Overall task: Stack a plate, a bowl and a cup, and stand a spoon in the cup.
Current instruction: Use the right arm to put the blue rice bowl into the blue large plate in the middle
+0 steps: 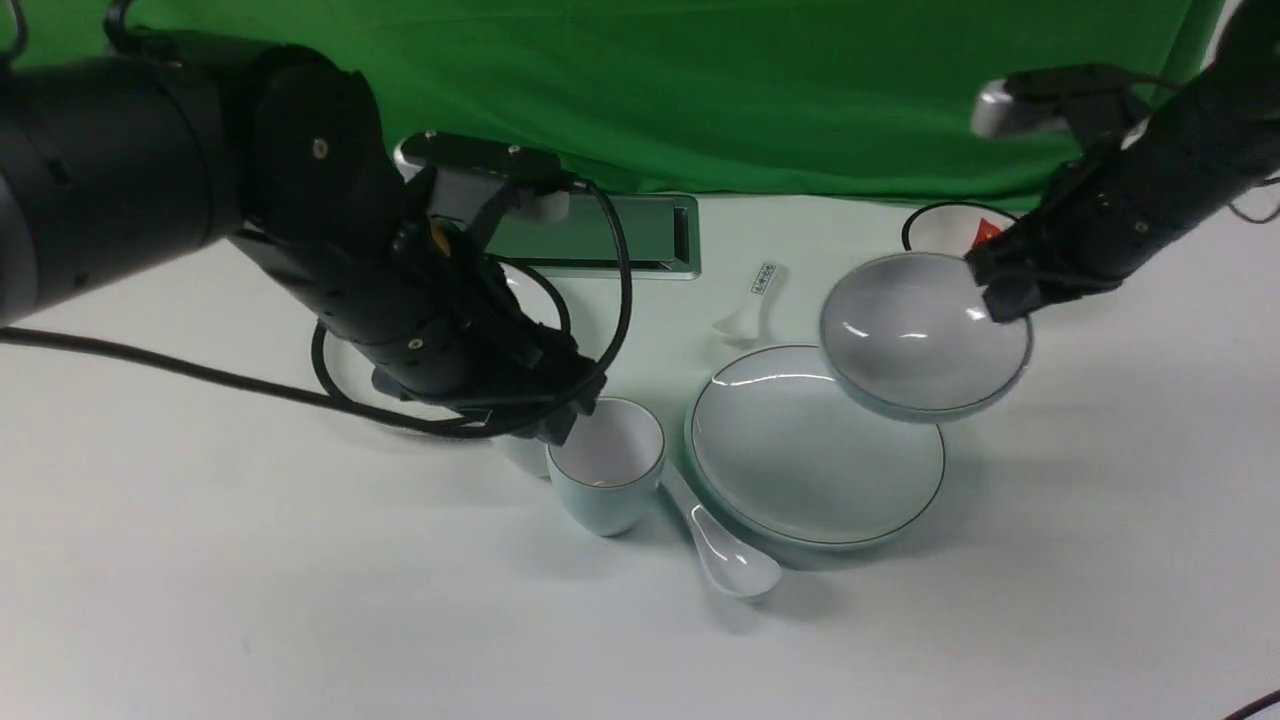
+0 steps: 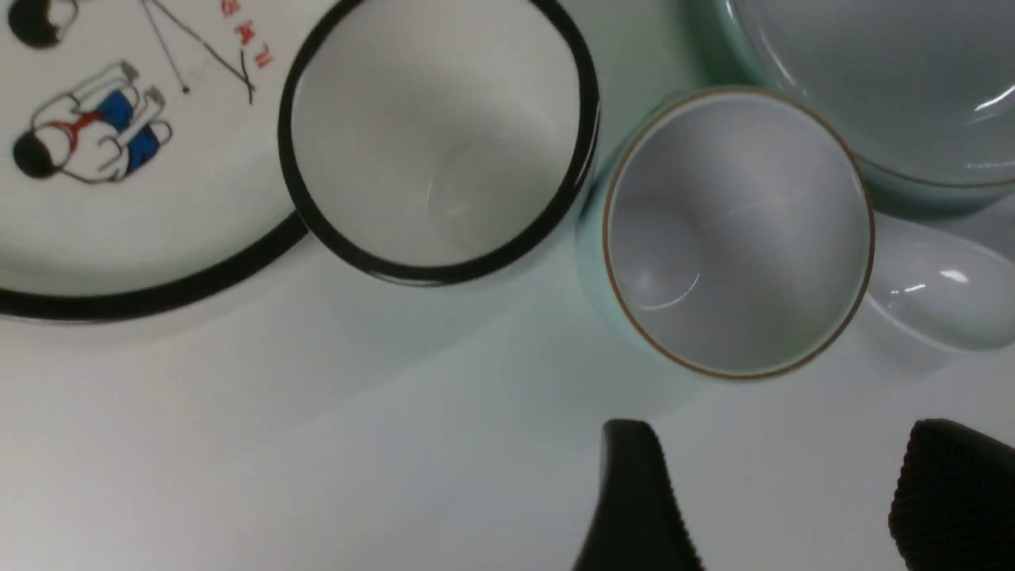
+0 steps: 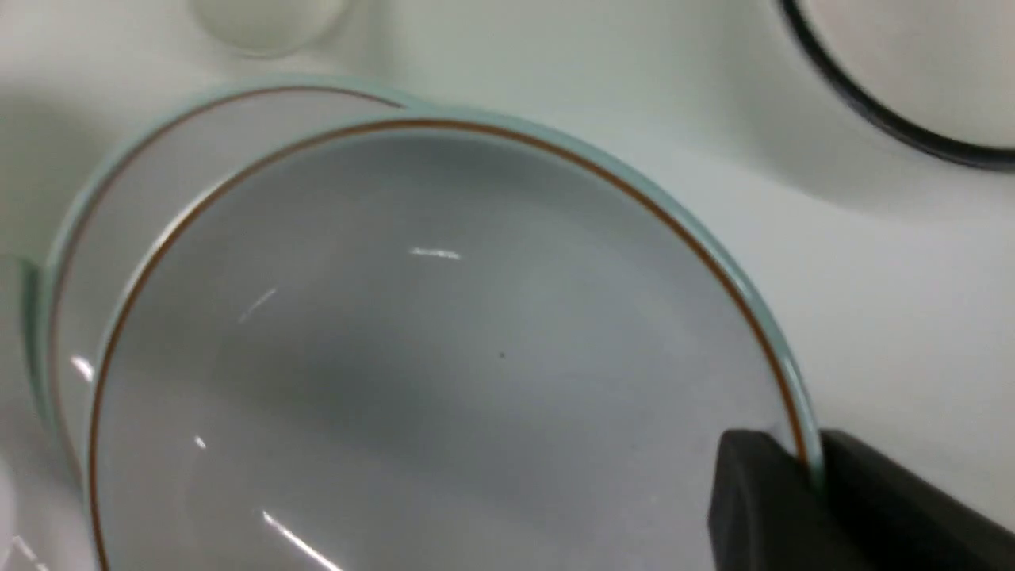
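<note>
I had right fingers (image 1: 1000, 292) clenched on bowl (image 1: 920, 335) rim above plate (image 1: 800, 470), frame right; left fingers (image 1: 560, 422) spread by cup (image 1: 605, 465); nothing stacked.

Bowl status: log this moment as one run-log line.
right end effector: shut on bowl rim, bowl raised over plate edge | left end effector: open near cup | spoon: on table
</note>
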`<act>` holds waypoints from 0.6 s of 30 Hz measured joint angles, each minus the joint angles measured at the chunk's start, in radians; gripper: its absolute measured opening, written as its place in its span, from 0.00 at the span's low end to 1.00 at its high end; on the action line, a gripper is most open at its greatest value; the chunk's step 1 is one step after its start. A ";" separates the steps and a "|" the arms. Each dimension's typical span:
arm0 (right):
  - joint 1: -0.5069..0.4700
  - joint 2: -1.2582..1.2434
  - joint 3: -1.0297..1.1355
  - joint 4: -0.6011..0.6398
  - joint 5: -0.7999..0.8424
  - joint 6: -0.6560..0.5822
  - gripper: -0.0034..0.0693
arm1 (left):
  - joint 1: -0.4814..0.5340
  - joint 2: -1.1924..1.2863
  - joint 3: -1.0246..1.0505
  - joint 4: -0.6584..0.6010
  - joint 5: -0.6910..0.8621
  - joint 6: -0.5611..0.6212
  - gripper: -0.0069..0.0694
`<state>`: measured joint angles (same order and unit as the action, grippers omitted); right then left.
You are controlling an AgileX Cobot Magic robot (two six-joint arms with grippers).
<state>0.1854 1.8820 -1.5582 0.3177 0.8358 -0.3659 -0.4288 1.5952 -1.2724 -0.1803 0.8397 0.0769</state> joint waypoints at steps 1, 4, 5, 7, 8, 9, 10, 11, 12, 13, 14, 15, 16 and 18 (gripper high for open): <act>0.016 0.011 0.000 0.004 -0.010 0.005 0.14 | 0.000 0.000 0.000 0.000 -0.006 0.000 0.59; 0.044 0.050 0.000 0.007 -0.046 0.026 0.14 | 0.000 0.000 0.000 -0.009 -0.020 0.000 0.59; 0.052 0.074 0.001 0.007 -0.064 0.032 0.14 | 0.000 0.000 0.000 -0.020 -0.029 0.000 0.59; 0.059 0.100 0.001 0.002 -0.080 0.035 0.14 | 0.000 0.000 0.000 -0.046 -0.035 0.000 0.59; 0.060 0.102 0.001 0.001 -0.080 0.035 0.15 | 0.000 0.000 0.000 -0.047 -0.035 0.000 0.59; 0.063 0.110 0.001 -0.006 -0.088 0.035 0.16 | 0.000 0.000 0.000 -0.056 -0.039 0.000 0.59; 0.064 0.115 0.001 -0.010 -0.092 0.035 0.17 | 0.000 0.000 0.000 -0.059 -0.042 0.000 0.59; 0.066 0.117 0.001 -0.012 -0.095 0.035 0.18 | 0.000 0.001 0.000 -0.061 -0.046 0.000 0.59; 0.066 0.121 0.001 -0.016 -0.096 0.035 0.20 | 0.000 0.001 0.000 -0.064 -0.048 0.000 0.59; 0.066 0.122 0.001 -0.016 -0.096 0.036 0.23 | 0.000 0.002 0.000 -0.065 -0.051 0.000 0.59; 0.066 0.123 0.001 -0.017 -0.096 0.036 0.24 | 0.000 0.002 0.000 -0.066 -0.050 0.000 0.59; 0.066 0.124 0.001 -0.018 -0.095 0.037 0.29 | 0.000 0.006 0.000 -0.067 -0.053 0.000 0.59; 0.067 0.124 0.001 -0.018 -0.095 0.038 0.31 | 0.000 0.008 0.000 -0.067 -0.053 0.000 0.59; 0.072 0.124 0.001 -0.019 -0.094 0.038 0.38 | 0.000 0.019 0.000 -0.067 -0.054 0.000 0.59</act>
<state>0.2578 2.0062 -1.5573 0.2988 0.7419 -0.3276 -0.4288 1.6144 -1.2724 -0.2475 0.7859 0.0769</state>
